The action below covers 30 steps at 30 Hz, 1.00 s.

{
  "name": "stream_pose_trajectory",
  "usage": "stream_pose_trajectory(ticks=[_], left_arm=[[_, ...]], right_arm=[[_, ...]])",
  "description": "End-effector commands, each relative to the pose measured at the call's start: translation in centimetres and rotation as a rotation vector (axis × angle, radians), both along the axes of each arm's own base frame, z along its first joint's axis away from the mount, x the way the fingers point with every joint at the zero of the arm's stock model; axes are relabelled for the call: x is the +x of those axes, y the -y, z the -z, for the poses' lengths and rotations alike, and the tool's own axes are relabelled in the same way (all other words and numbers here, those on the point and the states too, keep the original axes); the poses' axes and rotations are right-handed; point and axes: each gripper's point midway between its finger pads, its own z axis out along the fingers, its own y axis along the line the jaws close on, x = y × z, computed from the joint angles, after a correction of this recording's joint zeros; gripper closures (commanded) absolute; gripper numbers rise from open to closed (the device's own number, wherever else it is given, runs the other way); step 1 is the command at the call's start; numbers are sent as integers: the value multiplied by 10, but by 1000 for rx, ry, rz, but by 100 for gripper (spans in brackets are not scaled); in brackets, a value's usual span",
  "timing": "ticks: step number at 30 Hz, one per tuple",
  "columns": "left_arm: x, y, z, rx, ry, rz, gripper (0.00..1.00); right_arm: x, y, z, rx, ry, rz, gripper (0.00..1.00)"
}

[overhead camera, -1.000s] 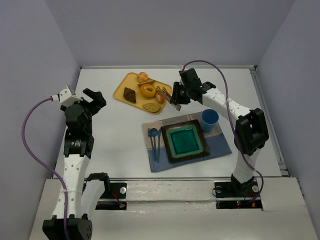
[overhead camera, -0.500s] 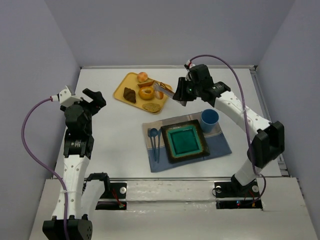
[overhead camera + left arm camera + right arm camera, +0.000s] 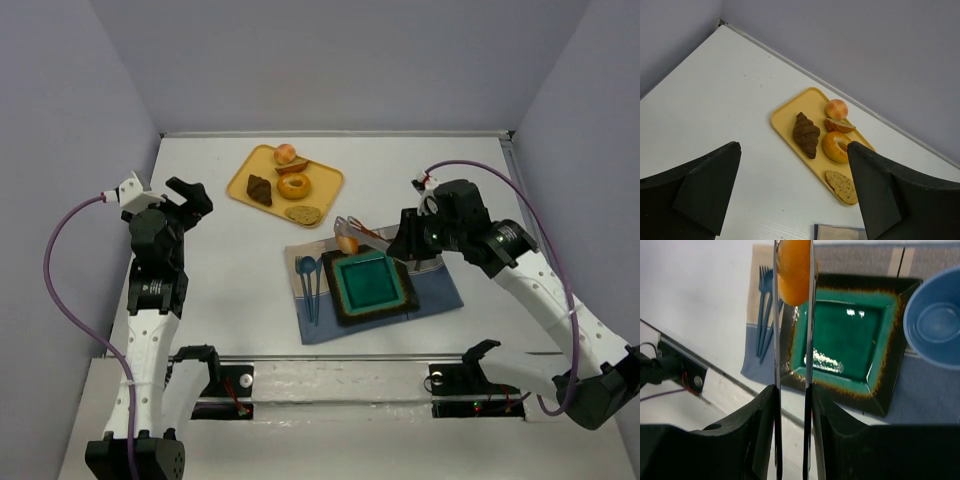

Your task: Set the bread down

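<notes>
The bread (image 3: pixel 348 242), a small orange-brown oval roll, is pinched at the tips of metal tongs (image 3: pixel 370 235). My right gripper (image 3: pixel 410 240) is shut on the tongs and holds the roll above the far left corner of the green square plate (image 3: pixel 338 290). In the right wrist view the roll (image 3: pixel 794 270) sits between the tong blades (image 3: pixel 776 340), over the plate's (image 3: pixel 840 340) left edge, with my gripper (image 3: pixel 792 390) closed around the blades. My left gripper (image 3: pixel 185 195) is open and empty, raised at the left; it also shows in the left wrist view (image 3: pixel 792 170).
A yellow tray (image 3: pixel 262 165) at the back holds a bagel (image 3: pixel 294 185), a round roll (image 3: pixel 285 153), a dark croissant (image 3: pixel 259 189) and a speckled slice (image 3: pixel 303 213). A blue cup (image 3: pixel 935 325) and blue cutlery (image 3: pixel 310 275) flank the plate on a blue placemat (image 3: pixel 440 290).
My right arm has swung from the tray toward the near side, carrying the roll in the tongs to above the plate's far left corner. The left arm has not moved.
</notes>
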Motion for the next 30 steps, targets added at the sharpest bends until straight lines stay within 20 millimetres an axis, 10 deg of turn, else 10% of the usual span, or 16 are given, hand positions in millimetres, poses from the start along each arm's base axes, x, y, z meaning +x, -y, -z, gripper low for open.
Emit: stream_pose_trajectory(ticks=[1,9,30], left_arm=[[0,3,-14,0,56,19,1],[0,4,-13,-7,62,24,1],[1,4,-11,-7,56,21,1]], right_arm=[[-54,15,15,-27,-124,-75,91],[-85,28,40,-71,-243,-98,83],[-67,26,35,-118,-218,-100,58]])
